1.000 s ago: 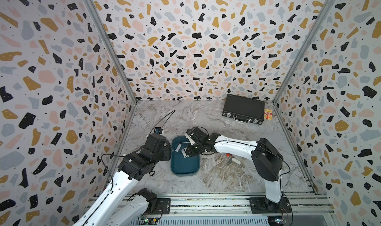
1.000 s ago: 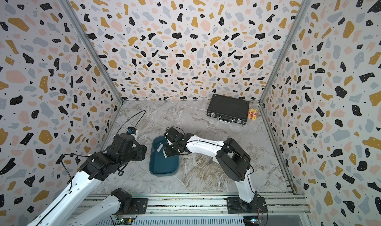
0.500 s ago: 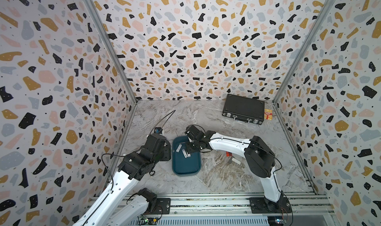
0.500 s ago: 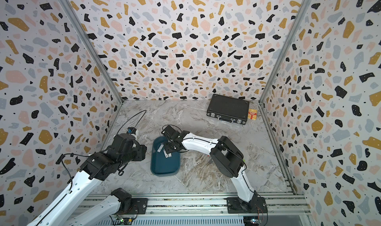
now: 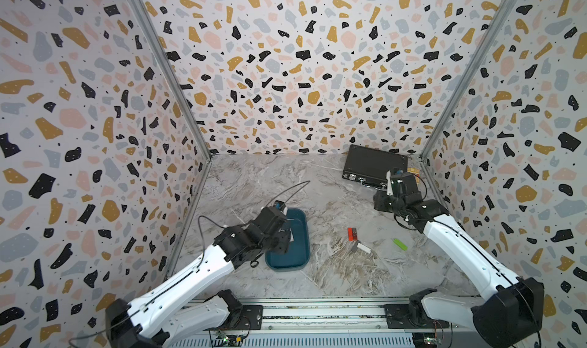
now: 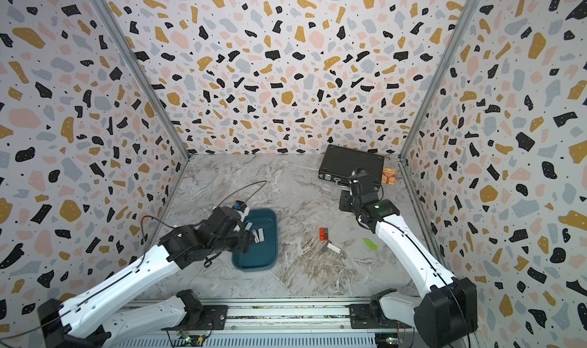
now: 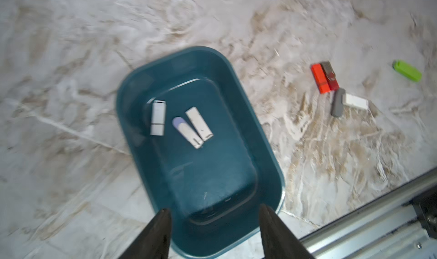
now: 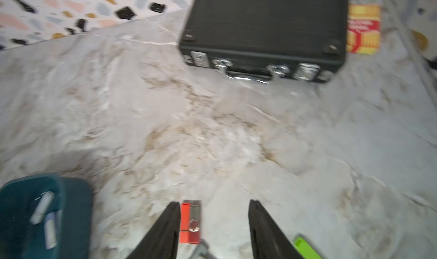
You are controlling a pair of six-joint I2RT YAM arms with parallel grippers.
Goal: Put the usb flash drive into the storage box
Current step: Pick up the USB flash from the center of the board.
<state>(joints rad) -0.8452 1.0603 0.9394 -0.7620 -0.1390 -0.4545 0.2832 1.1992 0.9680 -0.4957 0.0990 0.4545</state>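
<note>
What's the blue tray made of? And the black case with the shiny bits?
The storage box looks like smooth, slightly glossy plastic: soft highlights, rounded moulded corners. The black briefcase has a matte, finely ribbed shell, plastic or metal, unclear which. Its latches gleam silver, probably metal.

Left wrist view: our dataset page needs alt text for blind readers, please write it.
A dark teal storage box on a marble table holds three white usb flash drives, seen past the open, empty left gripper. Beside the box on the table lie five more drives: orange, red, grey, white and green.
</note>
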